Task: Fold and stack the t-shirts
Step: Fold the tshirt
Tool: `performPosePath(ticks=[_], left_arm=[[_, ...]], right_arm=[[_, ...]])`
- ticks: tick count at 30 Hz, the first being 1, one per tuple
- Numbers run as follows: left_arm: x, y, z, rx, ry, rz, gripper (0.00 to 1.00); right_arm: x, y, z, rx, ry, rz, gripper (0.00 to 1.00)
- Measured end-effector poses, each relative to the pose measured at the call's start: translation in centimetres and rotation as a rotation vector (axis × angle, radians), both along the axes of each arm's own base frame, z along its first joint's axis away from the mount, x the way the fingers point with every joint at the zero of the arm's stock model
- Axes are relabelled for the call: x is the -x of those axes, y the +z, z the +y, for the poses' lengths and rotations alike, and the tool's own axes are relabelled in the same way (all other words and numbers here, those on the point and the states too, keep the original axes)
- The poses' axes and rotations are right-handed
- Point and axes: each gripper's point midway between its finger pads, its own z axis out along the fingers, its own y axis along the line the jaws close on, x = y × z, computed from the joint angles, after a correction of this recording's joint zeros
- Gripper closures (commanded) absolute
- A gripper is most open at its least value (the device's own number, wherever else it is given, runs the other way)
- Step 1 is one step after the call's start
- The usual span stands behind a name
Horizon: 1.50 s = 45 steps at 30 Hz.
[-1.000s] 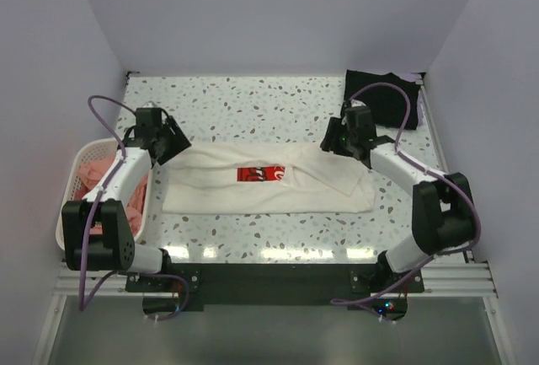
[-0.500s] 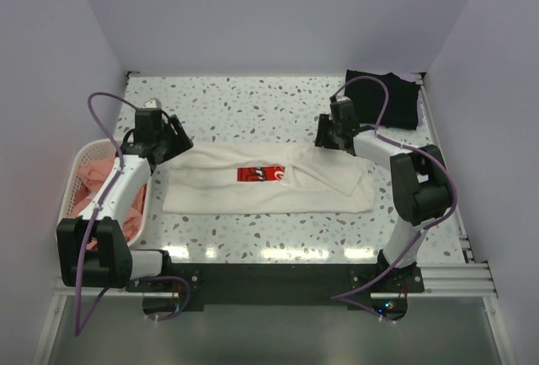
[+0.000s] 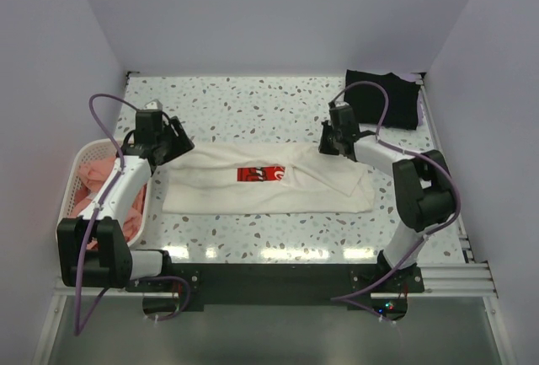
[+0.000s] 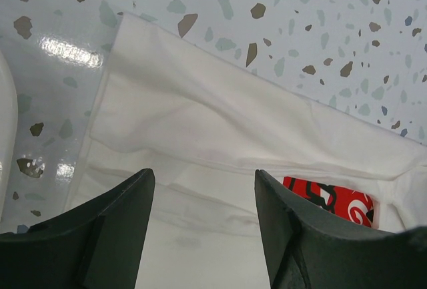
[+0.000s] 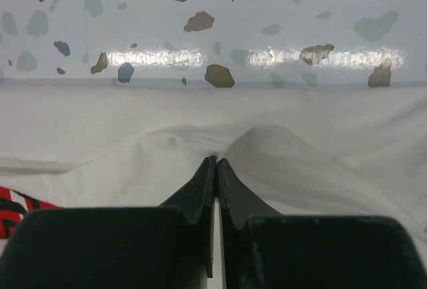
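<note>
The white t-shirt point(image 3: 269, 190) with its red print point(image 3: 259, 174) lies partly folded across the middle of the table. My right gripper point(image 3: 326, 141) is at its far right edge. In the right wrist view this gripper point(image 5: 217, 162) is shut on a small raised pinch of the white cloth point(image 5: 320, 162). My left gripper point(image 3: 174, 142) hovers over the shirt's far left corner. It stands open point(image 4: 203, 189) above the white t-shirt point(image 4: 200, 122) with nothing between its fingers. A black t-shirt point(image 3: 383, 97) lies folded at the back right. Salmon-pink t-shirts point(image 3: 94, 181) fill the basket.
A white lattice basket point(image 3: 66, 205) stands at the left edge beside the left arm. The speckled tabletop point(image 3: 253, 104) stretches behind the shirt to the back wall. Walls close in on both sides.
My right gripper has moved to the shirt's far edge and closed on a pinch of white cloth. The left arm shifted slightly and stays open.
</note>
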Motion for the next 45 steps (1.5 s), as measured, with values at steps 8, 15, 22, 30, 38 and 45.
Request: performPosePath(ticks=[8, 15, 22, 30, 38, 45], left_arm=[[0.0, 0.0, -0.2, 0.009, -0.009, 0.0, 0.34], [0.1, 0.0, -0.5, 0.02, -0.02, 0.001, 0.34], [0.1, -0.1, -0.7, 0.027, -0.027, 0.004, 0.34], [0.1, -0.3, -0.9, 0.035, -0.036, 0.01, 0.34], [0.1, -0.4, -0.9, 0.037, -0.037, 0.013, 0.35], [0.1, -0.8, -1.0, 0.037, -0.039, 0.026, 0.35]], right_arm=[[3.8, 2.9, 1.1, -0.068, 0.036, -0.041, 0.98], [8.6, 3.6, 4.0, -0.122, 0.113, -0.039, 0.98], [13.3, 3.4, 6.5, -0.157, 0.179, -0.023, 0.98], [15.0, 3.9, 6.9, -0.17, 0.188, -0.043, 0.98], [18.0, 1.2, 6.1, -0.159, 0.196, 0.018, 0.96], [18.3, 1.1, 6.6, -0.177, 0.202, 0.018, 0.96]])
